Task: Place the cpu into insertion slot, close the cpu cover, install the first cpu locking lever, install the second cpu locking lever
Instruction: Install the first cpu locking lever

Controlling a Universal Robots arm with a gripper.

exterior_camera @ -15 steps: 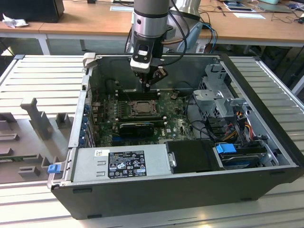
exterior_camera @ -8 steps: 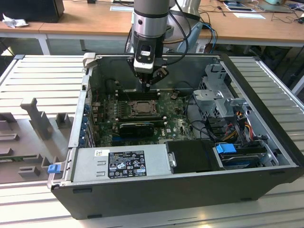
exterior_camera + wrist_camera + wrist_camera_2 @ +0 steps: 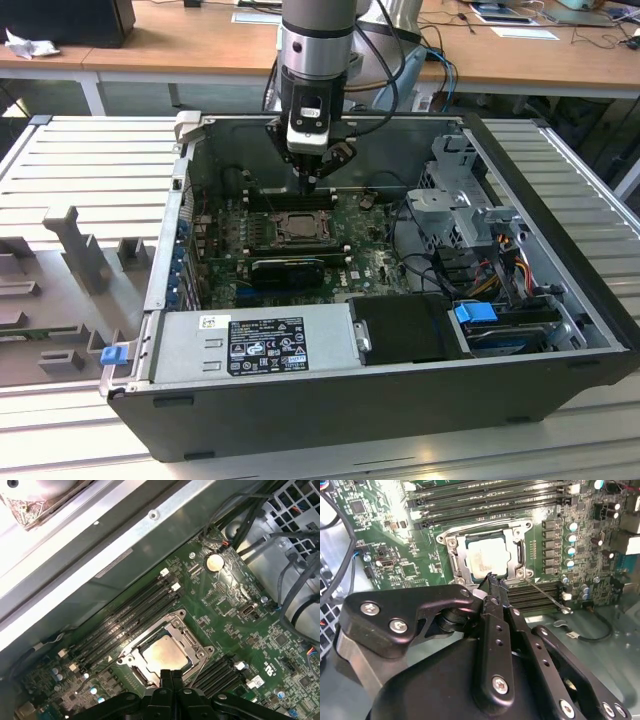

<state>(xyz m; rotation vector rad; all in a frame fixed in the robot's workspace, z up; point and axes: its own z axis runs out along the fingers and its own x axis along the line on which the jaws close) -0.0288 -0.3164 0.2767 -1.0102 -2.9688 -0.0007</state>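
The cpu (image 3: 486, 556) (image 3: 165, 654), a pale silver square, lies in the insertion slot (image 3: 298, 232) on the green motherboard. The grey cpu cover (image 3: 456, 555) (image 3: 186, 634) lies flat around it, and the chip shows through its window. My gripper (image 3: 312, 182) (image 3: 493, 579) (image 3: 167, 673) hangs just above the socket's edge, shut, with nothing visible between its black fingertips. In the second wrist view a thin metal locking lever (image 3: 547, 596) runs out from the socket's corner over the memory slots, beside the fingertips.
The motherboard sits deep inside an open black computer case (image 3: 560, 190). Memory slots (image 3: 125, 615) flank the socket on two sides. A black heatsink bar (image 3: 290, 268), a power supply (image 3: 255, 342), a drive cage (image 3: 465, 205) and loose cables (image 3: 295, 595) crowd the case.
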